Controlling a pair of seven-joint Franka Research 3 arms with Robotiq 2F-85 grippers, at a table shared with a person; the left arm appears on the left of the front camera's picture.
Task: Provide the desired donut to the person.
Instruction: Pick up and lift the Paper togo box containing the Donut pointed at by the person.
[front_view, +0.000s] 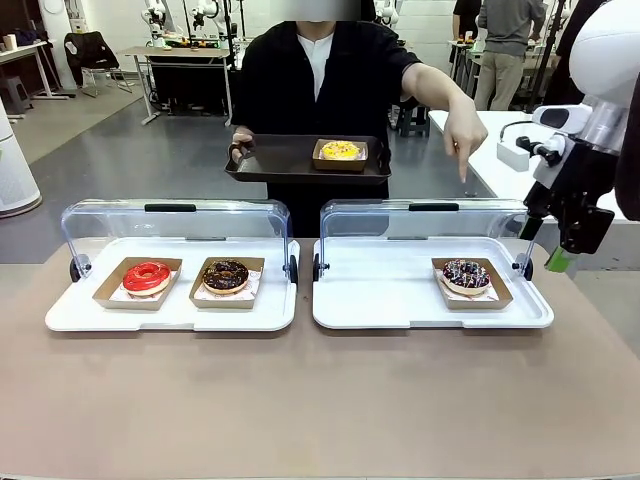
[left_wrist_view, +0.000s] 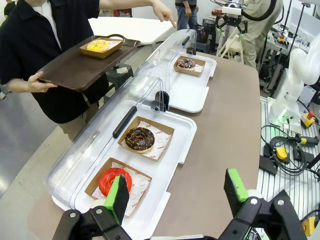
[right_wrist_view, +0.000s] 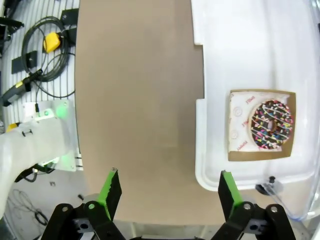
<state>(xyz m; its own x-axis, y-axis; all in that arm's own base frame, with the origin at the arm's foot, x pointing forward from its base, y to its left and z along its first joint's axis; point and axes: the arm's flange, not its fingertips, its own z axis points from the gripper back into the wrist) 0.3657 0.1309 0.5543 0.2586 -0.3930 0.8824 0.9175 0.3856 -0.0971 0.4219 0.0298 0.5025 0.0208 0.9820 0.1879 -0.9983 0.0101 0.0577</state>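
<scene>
The person (front_view: 320, 80) stands at the far side and holds a dark brown serving tray (front_view: 280, 160) that carries a yellow donut (front_view: 340, 150). Their other hand (front_view: 463, 140) points down at the sprinkled chocolate donut (front_view: 466, 275) in the right white tray (front_view: 380, 300). My right gripper (front_view: 553, 255) hangs open above the table just right of that tray. In its wrist view the right gripper (right_wrist_view: 170, 195) is over bare table, with the sprinkled donut (right_wrist_view: 271, 125) off to the right. My left gripper (left_wrist_view: 176, 192) is open and holds nothing, near the left tray's corner.
The left white tray (front_view: 80, 315) holds a red donut (front_view: 147, 277) and a chocolate donut (front_view: 226, 274), each in a cardboard box. Both trays have clear lids (front_view: 180, 225) raised at the back. Cables and a control box (left_wrist_view: 280, 152) lie beside the table.
</scene>
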